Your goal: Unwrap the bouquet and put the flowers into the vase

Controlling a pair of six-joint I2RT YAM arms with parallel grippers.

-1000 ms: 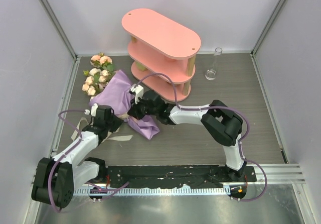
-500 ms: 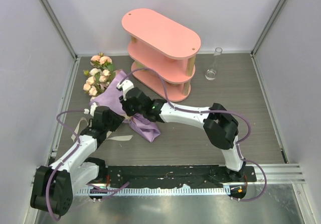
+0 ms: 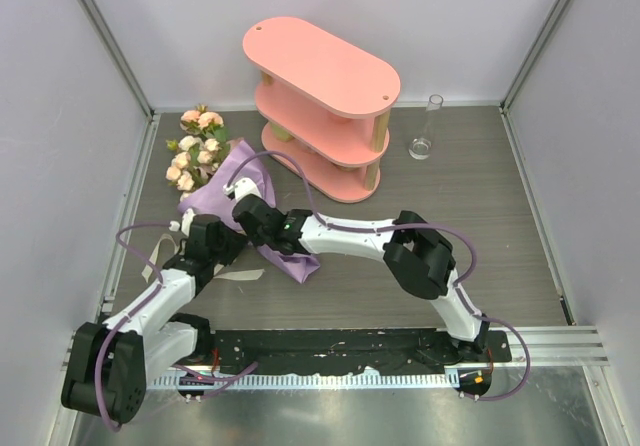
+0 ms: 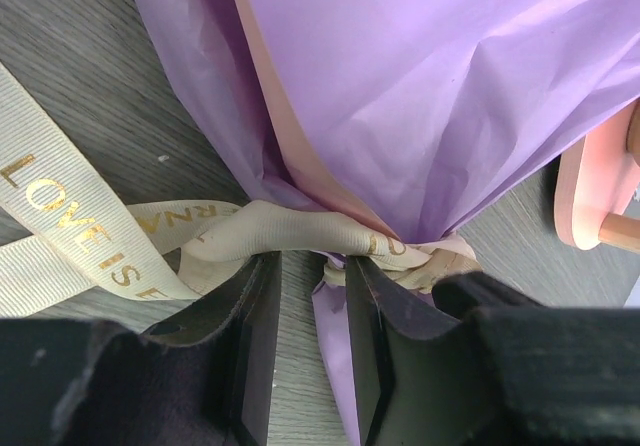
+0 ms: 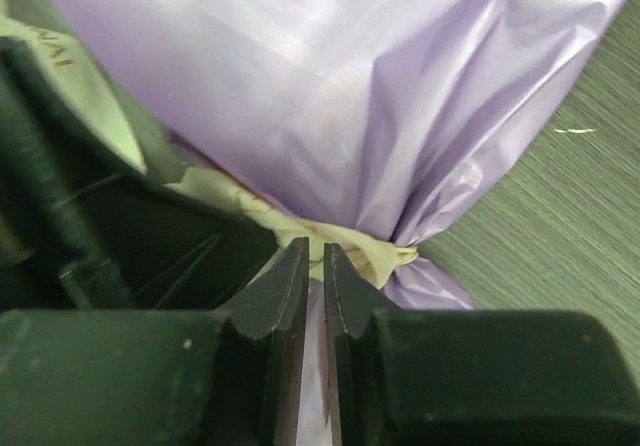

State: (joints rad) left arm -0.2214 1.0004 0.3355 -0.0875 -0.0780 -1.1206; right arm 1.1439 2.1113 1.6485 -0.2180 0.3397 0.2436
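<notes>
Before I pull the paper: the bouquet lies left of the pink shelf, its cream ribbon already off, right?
Not off: the cream ribbon is still tied round the neck of the bouquet; the left wrist view shows it. The rest holds.

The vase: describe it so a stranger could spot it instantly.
Start at the pink three-tier oval shelf at the back of the table. Right of it stands the vase, alone. It is the only clear glass thing: a small narrow-necked flask, far shorter than the shelf.

purple-wrapped bouquet [image 3: 228,180] lying flat (ribbon [image 4: 290,232] tied), vase [image 3: 424,132] upright
</notes>
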